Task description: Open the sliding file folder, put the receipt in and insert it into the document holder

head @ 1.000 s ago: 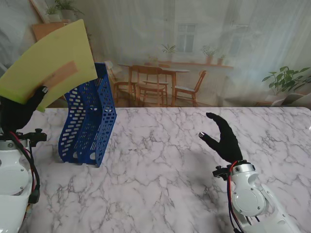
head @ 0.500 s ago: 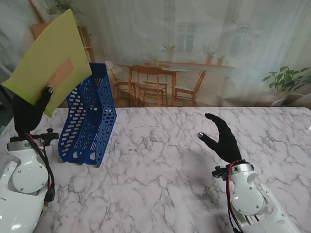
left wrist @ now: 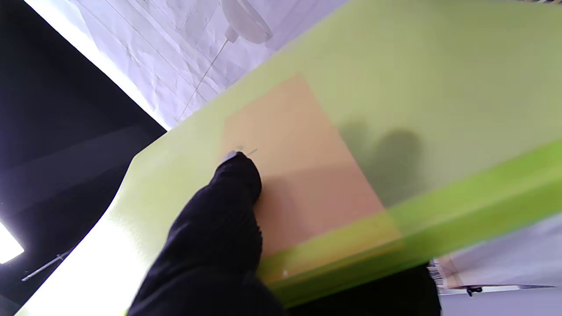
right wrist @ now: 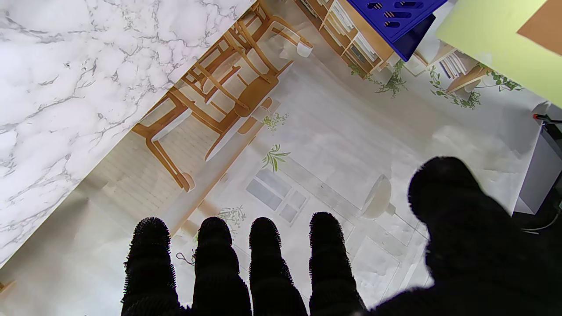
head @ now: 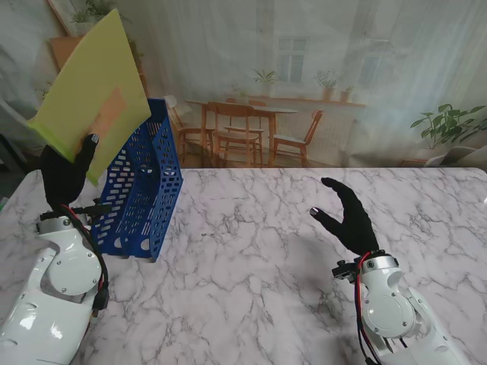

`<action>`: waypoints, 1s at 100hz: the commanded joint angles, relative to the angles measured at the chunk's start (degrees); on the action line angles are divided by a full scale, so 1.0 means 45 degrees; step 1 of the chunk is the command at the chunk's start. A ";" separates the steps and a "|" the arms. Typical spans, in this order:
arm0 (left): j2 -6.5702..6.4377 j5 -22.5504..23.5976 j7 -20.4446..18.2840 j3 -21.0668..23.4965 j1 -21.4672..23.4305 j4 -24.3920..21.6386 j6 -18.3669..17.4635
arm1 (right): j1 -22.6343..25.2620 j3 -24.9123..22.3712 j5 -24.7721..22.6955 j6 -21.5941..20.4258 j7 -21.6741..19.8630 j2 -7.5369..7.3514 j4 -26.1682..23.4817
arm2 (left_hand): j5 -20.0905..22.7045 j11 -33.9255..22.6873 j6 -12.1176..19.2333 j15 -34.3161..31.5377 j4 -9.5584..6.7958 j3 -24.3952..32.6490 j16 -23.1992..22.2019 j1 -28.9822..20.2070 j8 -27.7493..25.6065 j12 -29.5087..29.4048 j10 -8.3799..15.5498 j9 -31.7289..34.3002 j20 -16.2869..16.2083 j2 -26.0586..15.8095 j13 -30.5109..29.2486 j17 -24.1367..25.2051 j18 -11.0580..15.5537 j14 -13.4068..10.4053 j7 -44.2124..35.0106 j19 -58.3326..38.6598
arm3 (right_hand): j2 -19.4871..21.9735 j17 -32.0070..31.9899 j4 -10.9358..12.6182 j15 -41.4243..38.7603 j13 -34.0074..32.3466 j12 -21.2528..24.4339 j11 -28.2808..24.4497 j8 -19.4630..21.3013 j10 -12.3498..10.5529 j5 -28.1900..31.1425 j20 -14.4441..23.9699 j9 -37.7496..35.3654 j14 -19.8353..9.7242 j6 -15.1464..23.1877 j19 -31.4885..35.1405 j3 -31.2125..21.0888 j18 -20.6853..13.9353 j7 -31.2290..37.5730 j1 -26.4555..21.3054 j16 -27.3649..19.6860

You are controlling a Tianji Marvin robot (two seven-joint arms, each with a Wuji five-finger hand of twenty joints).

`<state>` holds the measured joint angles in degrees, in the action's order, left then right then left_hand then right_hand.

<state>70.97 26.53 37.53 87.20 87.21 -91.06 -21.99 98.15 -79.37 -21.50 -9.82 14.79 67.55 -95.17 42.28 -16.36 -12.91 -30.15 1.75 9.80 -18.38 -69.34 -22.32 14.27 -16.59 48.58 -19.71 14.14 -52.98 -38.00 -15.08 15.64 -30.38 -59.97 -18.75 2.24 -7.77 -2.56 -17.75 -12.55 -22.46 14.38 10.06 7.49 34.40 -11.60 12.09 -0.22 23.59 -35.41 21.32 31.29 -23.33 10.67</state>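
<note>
My left hand (head: 67, 176) grips the folder (head: 95, 87) by its lower corner and holds it in the air, clear of the table (head: 289, 228). The folder's long axis rises steeply from the hand, tilting up and to the right, its top corner pointing away from me toward the backdrop. The receipt (head: 106, 114), a tan strip seen through the yellow-green cover, runs along the same axis and begins just above the fingertip. In the left wrist view, one black finger (left wrist: 232, 175) presses on the cover over the receipt (left wrist: 303, 175), and the shadows of further fingers show through the folder (left wrist: 439, 87) from its far side.

The holder (head: 141, 190), a blue perforated rack, stands on the table just right of the left hand; the folder's lower edge hangs beside its top rim, and I cannot tell whether they touch.

My right hand (head: 350, 217) hovers over the table well to the right, fingers (right wrist: 263, 245) spread and holding nothing.
</note>
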 commanded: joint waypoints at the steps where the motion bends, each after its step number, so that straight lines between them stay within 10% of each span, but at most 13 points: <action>1: 0.0218 -0.0119 0.0064 -0.0219 -0.0074 0.0268 0.0154 | 0.0098 -0.0019 0.0018 0.0119 -0.0041 -0.0009 -0.0064 | -0.0272 0.0102 0.0047 -0.0098 -0.0030 0.0868 0.0044 -0.1028 0.0074 -0.0099 -0.0092 -0.0423 0.0144 -0.1069 0.0238 -0.0413 0.0645 0.0115 0.0143 -0.0842 | 0.0319 -0.0235 0.0339 0.0352 0.0294 0.0046 0.0100 0.0147 -0.0223 -0.0017 0.0283 0.0373 -0.0436 0.0117 -0.0308 0.0332 -0.0651 -0.0222 -0.0183 0.0166; 100: 0.1148 -0.2261 0.1918 -0.2246 -0.2129 0.3854 0.0971 | 0.0210 -0.0110 0.0018 0.0189 -0.0166 -0.0036 -0.0165 | -0.0878 -0.0031 0.0404 0.0116 -0.0030 0.0321 -0.0010 -0.1028 0.0027 0.0000 0.0579 -0.0973 -0.0024 -0.1611 0.1168 0.0807 0.0930 -0.0112 0.0009 -0.0462 | 0.0413 -0.0046 0.0353 0.0342 0.0216 0.0008 0.0009 0.0298 -0.0204 0.0197 0.0528 0.0383 -0.0442 0.0133 -0.0341 0.0426 -0.0661 -0.0264 -0.0287 0.0204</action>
<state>75.43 16.88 46.36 77.42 78.14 -74.44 -17.79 98.81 -79.86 -21.35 -9.21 14.09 67.40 -95.83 39.52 -15.94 -12.93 -30.15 1.75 9.74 -18.39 -69.34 -22.31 14.25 -15.51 46.26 -19.69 12.00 -48.41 -34.51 -15.16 15.86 -30.36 -60.66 -18.75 2.24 -7.77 -2.56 -17.74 -12.55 -22.46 14.53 10.06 7.52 35.78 -11.60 12.08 -0.22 23.46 -34.88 21.31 31.29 -23.37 11.04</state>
